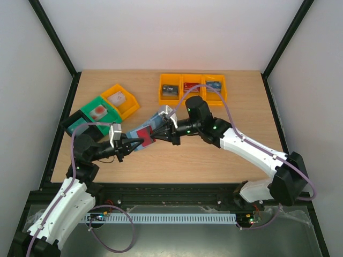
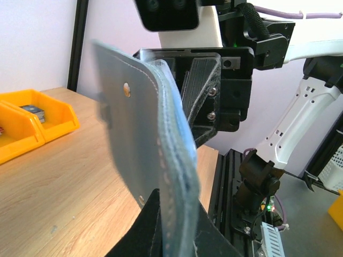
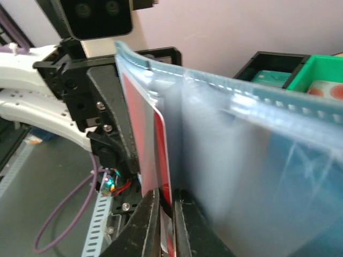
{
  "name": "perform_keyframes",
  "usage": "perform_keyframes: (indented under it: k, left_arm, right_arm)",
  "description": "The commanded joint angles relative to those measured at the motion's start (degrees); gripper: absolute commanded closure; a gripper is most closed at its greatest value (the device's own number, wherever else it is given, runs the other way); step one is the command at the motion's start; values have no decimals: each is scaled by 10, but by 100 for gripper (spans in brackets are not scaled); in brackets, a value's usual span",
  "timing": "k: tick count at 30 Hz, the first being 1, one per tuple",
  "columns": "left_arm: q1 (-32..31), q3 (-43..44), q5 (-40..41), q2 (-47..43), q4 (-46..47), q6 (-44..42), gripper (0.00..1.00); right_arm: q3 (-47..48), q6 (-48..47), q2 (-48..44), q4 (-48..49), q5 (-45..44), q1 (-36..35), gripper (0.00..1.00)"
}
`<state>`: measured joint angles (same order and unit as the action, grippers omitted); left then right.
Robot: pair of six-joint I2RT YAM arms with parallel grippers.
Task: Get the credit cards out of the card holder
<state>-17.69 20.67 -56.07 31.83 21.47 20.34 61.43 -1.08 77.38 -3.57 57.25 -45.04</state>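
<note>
**A:** What's far L?
**B:** At the back-L of the table (image 1: 225, 158) there's a black bin (image 1: 67, 126), then a green bin (image 1: 88, 106), then a single orange bin (image 1: 131, 110), in a diagonal row. Sth flat lies in each, too small to tell.

**A:** And the arm there?
**B:** The L gripper (image 1: 128, 144) is just in front of those bins, pointing R. It's clamped on the card holder (image 1: 141, 131). On the L wrist cam the holder stands on edge btwn the black fingers (image 2: 153, 230), stitched edge toward the cam.

**A:** Where's the holder exactly?
**B:** Off the table, held up btwn both grippers, approx mid-table. It's open, w/ a clear pocket inside.

**A:** Any cards?
**B:** There's a red card (image 1: 146, 141) against that pocket. Can't tell how far in it sits.

**A:** R side?
**B:** The R gripper (image 1: 161, 131) meets the holder from the R, tips facing the L gripper. Its fingers are almost together, pinching the red card's edge. Can't tell if the pocket leaf is pinched too.

**A:** Far R?
**B:** A row of three orange bins (image 1: 180, 85) at the back edge, well apart from the grippers, sth in each.
</note>
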Motion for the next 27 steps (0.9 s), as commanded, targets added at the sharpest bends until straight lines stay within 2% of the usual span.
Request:
perform_keyframes:
  k: [1,4,8,11,14,17,20,22,25,27]
  left_arm:
    - [-6,-1,-38,-9,26,-9,98]
    - [-6,-2,-28,-11,19,-9,98]
    - [-7,-3,-20,-15,13,-7,87]
    - [-7,-4,-20,-15,14,-5,85]
    - [-6,-4,-21,-15,14,-4,87]
    - [-7,-4,-20,-16,15,-4,97]
    - [-5,0,4,-18,4,5,98]
    - [-1,4,53,-21,-21,16,98]
    - [20,-1,228,-22,-103,64,98]
    - [46,-20,303,-20,-142,90,98]
  right_arm:
    - [21,-16,1,23,35,-9,98]
    - [19,-36,-11,6,33,-7,98]
    - [4,-32,-33,4,4,14,98]
    - [7,-38,-42,-21,-16,25,98]
    - [12,-52,-47,-51,-39,29,98]
    - [14,-59,-50,-66,-49,35,98]
    - [32,-83,-52,-111,-84,41,98]
    - [40,-94,-61,-136,-114,62,98]
    - [34,-81,-78,-127,-139,125,98]
    - [39,-64,-67,-107,-185,165,98]
